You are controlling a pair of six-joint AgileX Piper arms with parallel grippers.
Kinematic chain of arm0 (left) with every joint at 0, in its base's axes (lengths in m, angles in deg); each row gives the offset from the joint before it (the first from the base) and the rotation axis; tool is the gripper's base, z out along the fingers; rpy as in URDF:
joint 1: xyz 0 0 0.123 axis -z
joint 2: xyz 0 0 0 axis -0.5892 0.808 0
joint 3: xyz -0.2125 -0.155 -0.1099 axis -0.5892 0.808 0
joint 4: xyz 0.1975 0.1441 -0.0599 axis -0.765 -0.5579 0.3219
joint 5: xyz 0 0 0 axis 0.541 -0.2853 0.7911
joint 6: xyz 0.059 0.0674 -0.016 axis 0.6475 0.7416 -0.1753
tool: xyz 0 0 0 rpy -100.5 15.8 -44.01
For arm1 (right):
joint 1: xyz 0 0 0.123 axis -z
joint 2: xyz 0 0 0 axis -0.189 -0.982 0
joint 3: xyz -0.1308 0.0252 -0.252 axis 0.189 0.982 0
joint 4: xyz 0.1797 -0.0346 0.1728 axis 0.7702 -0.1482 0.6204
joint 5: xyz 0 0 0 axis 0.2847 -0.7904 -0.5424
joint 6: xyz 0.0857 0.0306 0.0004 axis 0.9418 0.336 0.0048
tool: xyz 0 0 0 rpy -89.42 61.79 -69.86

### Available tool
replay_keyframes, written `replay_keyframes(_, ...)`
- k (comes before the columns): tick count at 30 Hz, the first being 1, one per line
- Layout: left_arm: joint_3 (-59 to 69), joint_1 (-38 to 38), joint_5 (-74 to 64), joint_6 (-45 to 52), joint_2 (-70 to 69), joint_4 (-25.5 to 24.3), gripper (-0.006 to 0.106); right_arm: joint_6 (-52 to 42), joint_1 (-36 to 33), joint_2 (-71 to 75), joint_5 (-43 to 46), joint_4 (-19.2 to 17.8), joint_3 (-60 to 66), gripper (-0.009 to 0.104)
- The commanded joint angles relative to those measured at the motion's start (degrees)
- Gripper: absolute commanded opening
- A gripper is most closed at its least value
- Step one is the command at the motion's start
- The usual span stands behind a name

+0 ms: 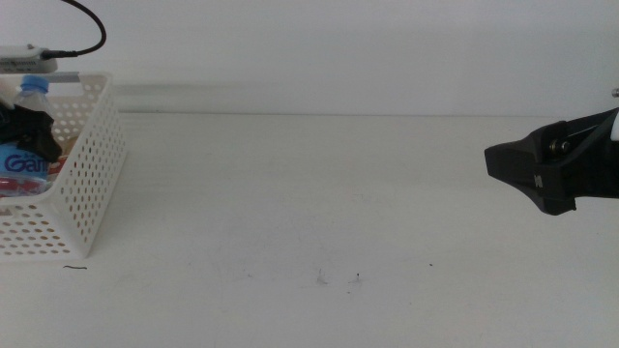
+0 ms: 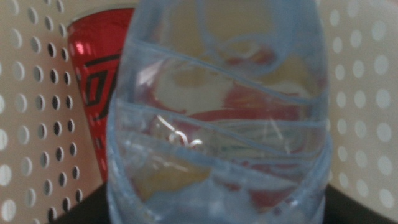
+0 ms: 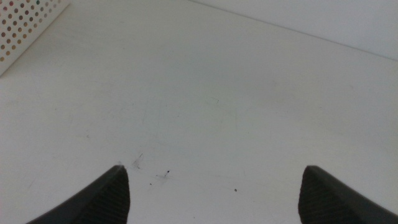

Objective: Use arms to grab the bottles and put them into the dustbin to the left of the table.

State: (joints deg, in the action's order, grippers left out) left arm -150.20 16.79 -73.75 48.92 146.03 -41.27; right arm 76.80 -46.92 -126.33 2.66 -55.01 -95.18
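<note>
The white perforated dustbin (image 1: 92, 184) stands at the table's left edge. My left gripper (image 1: 29, 130) is down inside it, open around a clear water bottle (image 1: 21, 166) with a blue cap. That water bottle (image 2: 217, 124) fills the left wrist view, and the jaws are almost hidden behind it. A red soda can (image 2: 93, 87) stands behind the bottle against the dustbin's wall (image 2: 31, 124). My right gripper (image 1: 508, 162) hovers over the table's right side, far from the dustbin. In the right wrist view the right gripper (image 3: 214, 171) is open with only bare tabletop between its jaws.
The white table (image 1: 319, 193) carries a few small dark specks (image 1: 358, 280) near the front middle. A black cable (image 1: 92, 24) loops above the dustbin. One corner of the dustbin (image 3: 25, 25) shows in the right wrist view.
</note>
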Motion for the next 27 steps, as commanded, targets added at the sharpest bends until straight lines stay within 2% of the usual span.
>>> replay_keyframes(1, -0.8, 0.0, -0.6, -0.4, -1.0, 1.2, 0.079, -0.3, -0.2, 0.4, 0.0, -0.6, -0.3, 0.092)
replay_keyframes(3, -0.8, 0.0, -2.0, -1.9, -1.5, 1.2, 0.094, -0.3, -0.2, 0.4, 0.0, -0.6, -0.3, 0.092)
replay_keyframes(8, -0.8, 0.7, -6.1, -5.4, -5.6, 1.4, 0.094, -0.3, -0.2, 0.4, 0.0, -0.6, -0.3, 0.092)
replay_keyframes(12, 3.1, 3.9, -3.3, -8.2, -14.1, 0.8, 0.093, -0.3, -0.2, 0.4, 0.0, -0.6, -0.3, 0.092)
replay_keyframes(16, 13.4, 11.1, 8.2, -9.4, -26.4, -0.5, 0.090, -0.3, -0.2, 0.4, 0.0, -0.6, -0.3, 0.092)
replay_keyframes(22, 34.4, 27.8, 34.3, -7.1, -51.1, -1.2, 0.084, -0.3, -0.2, 0.4, 0.0, -0.6, -0.3, 0.092)
replay_keyframes(25, 42.2, 32.7, 43.6, -8.5, -59.1, -1.5, 0.083, -0.3, -0.2, 0.4, 0.0, -0.6, -0.3, 0.092)
replay_keyframes(27, 44.7, 33.6, 44.6, -9.5, -62.1, -1.5, 0.083, -0.3, -0.2, 0.4, 0.0, -0.6, -0.3, 0.092)
